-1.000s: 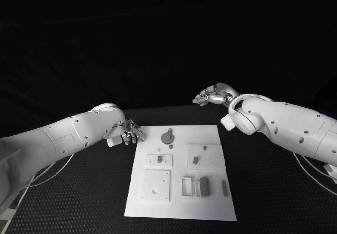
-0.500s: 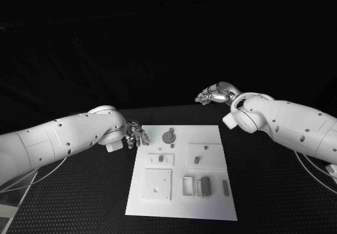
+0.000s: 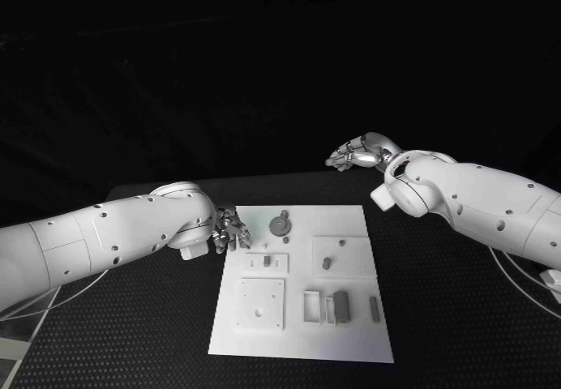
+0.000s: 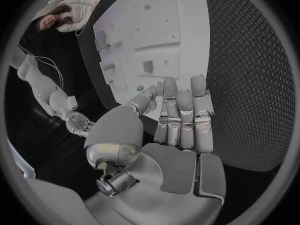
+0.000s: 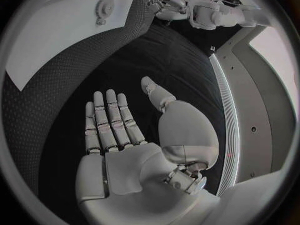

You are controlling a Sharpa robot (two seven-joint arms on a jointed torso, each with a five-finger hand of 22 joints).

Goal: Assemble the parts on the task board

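The white task board (image 3: 351, 340) lies in the middle of the black table. On it are a round grey part (image 3: 280, 224) near the far edge, a small peg (image 3: 327, 262), a dark block (image 3: 340, 306) next to a white frame (image 3: 311, 306), and a slim piece (image 3: 374, 308). My left hand (image 3: 229, 232) hovers at the board's far-left corner, fingers curled and nearly closed, most likely pinching a small part. My right hand (image 3: 357, 152) is over the table beyond the board's far edge, flat with nothing in it (image 5: 115, 130). The right wrist view shows the board (image 5: 56, 40) and round part (image 5: 103, 7).
A square white plate (image 3: 262, 304) and a smaller plate with a peg (image 3: 267, 262) sit on the board's left half. Black textured mat (image 3: 468, 324) surrounds the board on all sides. Thin cables (image 3: 520, 284) trail beside the right arm.
My left hand has crept a little to the right, closer to the board's far-left corner. The right hand has hardly moved.
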